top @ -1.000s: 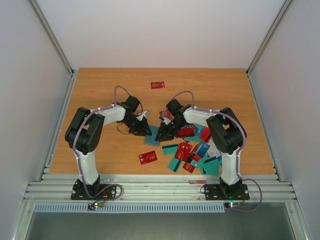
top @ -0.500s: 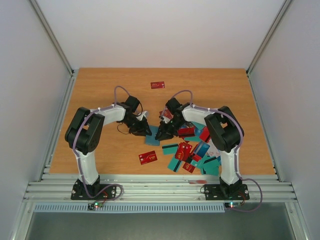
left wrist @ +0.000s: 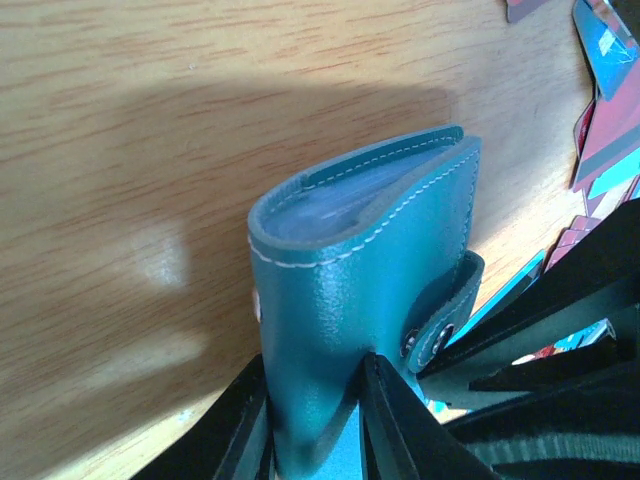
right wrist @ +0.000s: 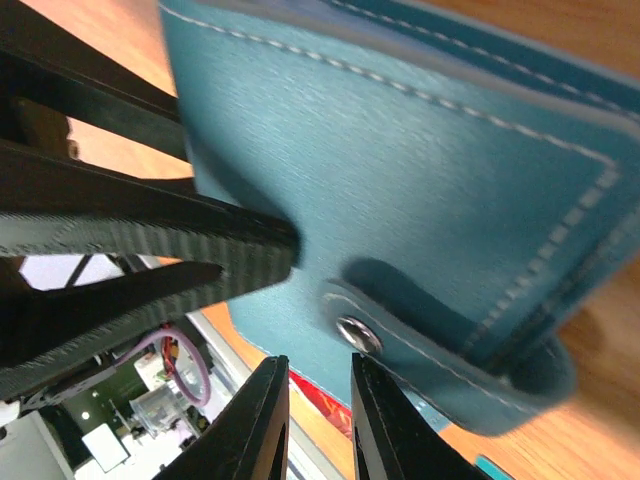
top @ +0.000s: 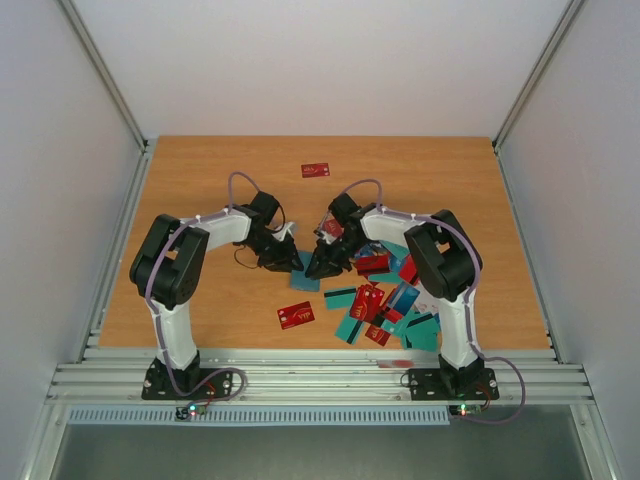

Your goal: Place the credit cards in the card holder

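1. Since the earlier frame the right gripper (top: 318, 264) has shifted a little to the left in the top view, closer to the left gripper (top: 288, 262); its elbow has leaned the same way; the left arm has kept its place.
2. At the bottom centre of the left wrist view, the left gripper (left wrist: 316, 405) is pinching the small teal leather folding card holder (left wrist: 350, 270) by its lower part between two black fingers (left wrist: 245, 425); the card holder rises from them toward the middle of the frame; between its two stitched covers, greyish inner pockets show at the top.
3. A short teal strap (right wrist: 440, 345) with a round metal snap lies across the cover at the lower centre of the right wrist view.
4. The right gripper (right wrist: 312, 375) has its fingers close together with a narrow gap, just under the lower edge of the card holder (right wrist: 400, 150) and near the snap; if they pinch something, I cannot tell.
5. In the top view the card holder (top: 303, 280) sits at the centre of the frame, between both grippers, over the light brown wooden table (top: 200, 180).
6. The credit cards (top: 385, 300), thin plastic rectangles in red, teal and blue, lie in a loose heap at the lower right of centre; a single red card (top: 315, 170) lies apart at the upper centre; another red card (top: 296, 316) lies at the lower centre.
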Controlling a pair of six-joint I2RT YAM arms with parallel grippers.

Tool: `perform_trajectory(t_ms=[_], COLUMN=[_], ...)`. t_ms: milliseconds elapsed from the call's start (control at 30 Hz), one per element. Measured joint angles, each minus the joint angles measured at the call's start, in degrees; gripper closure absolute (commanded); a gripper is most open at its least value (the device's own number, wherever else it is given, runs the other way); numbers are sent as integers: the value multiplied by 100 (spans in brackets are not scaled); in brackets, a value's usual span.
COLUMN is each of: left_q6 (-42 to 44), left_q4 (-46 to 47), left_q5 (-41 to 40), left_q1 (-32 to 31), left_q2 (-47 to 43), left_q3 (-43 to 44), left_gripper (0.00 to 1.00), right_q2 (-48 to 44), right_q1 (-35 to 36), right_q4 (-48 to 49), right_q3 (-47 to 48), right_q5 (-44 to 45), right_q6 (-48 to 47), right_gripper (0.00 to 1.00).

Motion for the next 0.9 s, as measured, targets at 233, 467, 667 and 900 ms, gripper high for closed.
perform_trajectory(t_ms=[233,467,667,900], left_q6=[0,0,0,-2], left_q4=[-2,-2,-15,-20], left_q5=[-13,-15,-17,-17], left_q1=[-2,-2,-2,-2], left_q2=[0,0,2,4], left_q3=[0,2,11,13], left_gripper=[77,77,77,77], right_q2=[46,-236,-584,-544], right_q1=[-35,-170,-284,-313], right_q4=[111,105,15,-181], right_q3=[79,11,-173,-190], right_q5=[-306,-352,-59,498], right_q6=[-4,-2,-7,-17], right_gripper=[80,81,83,83])
